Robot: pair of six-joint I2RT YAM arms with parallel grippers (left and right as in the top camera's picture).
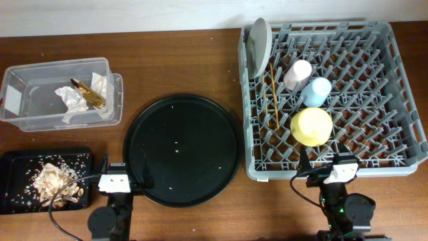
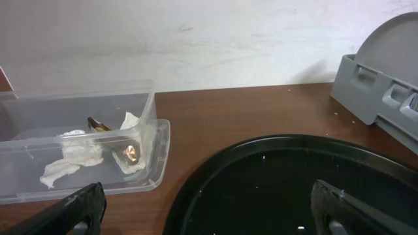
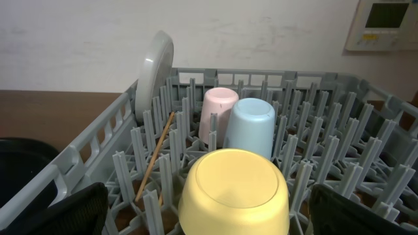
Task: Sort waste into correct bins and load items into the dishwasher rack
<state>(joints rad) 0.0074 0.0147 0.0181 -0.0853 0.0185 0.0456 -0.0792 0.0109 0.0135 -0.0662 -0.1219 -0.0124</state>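
Nearest the right wrist camera, my right pincer (image 3: 209, 219) stands released, fingers spread wide on nothing, at the near wall of the dishwasher rack (image 1: 334, 27). My left pincer (image 2: 209, 219) is likewise released, at the near edge of the round black tray (image 1: 182, 148).

Rack contents:
- one yellow bowl (image 1: 311, 126), mouth down, presumably to drain
- one pink cup (image 1: 297, 73) and one light blue cup (image 1: 316, 91), side by side, mouth down over the pegs
- two chopsticks (image 1: 274, 100), laid along a peg row
- one plate (image 1: 258, 47), on edge in the far left corner, propped by the pegs

On the surface (image 1: 180, 60) to the left, the clear box (image 1: 20, 100) holds napkins (image 1: 75, 100), two as far as I can tell, and one wrapper (image 1: 90, 95). The shallow black tray (image 1: 17, 161) holds one heap of food scraps (image 1: 53, 179). The round tray carries only pale crumbs. I judge that sorting and loading are complete.
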